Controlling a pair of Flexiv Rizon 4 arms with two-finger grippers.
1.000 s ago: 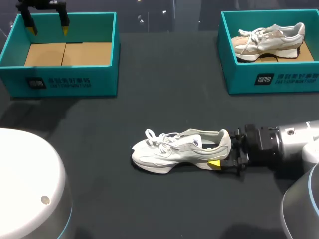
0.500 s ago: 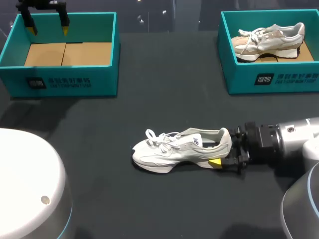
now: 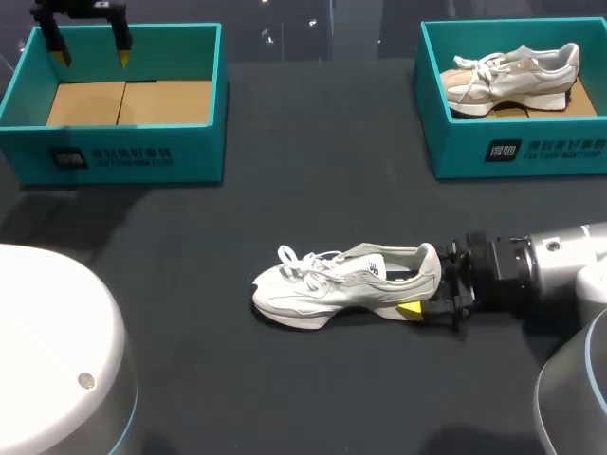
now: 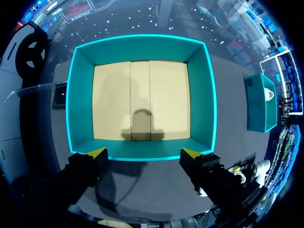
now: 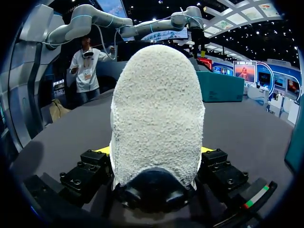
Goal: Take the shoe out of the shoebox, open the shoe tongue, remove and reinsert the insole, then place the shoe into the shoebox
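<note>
White shoe points toe-left, long axis sideways, heel in right tool

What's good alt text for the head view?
A white shoe stands on the black table, toe toward my left side, its heel clamped in the right gripper. The left gripper hangs open over the near side of the empty left shoebox; the right shoebox holds a second shoe.

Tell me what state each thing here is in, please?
White lace-up sneaker: upright on its sole, heel gripped.
Right gripper: shut on that sneaker's heel.
Left teal cardboard shoebox: open, empty.
Left gripper: open, over that shoebox's edge.
Right teal cardboard shoebox: open, holding a second pale sneaker.
</note>
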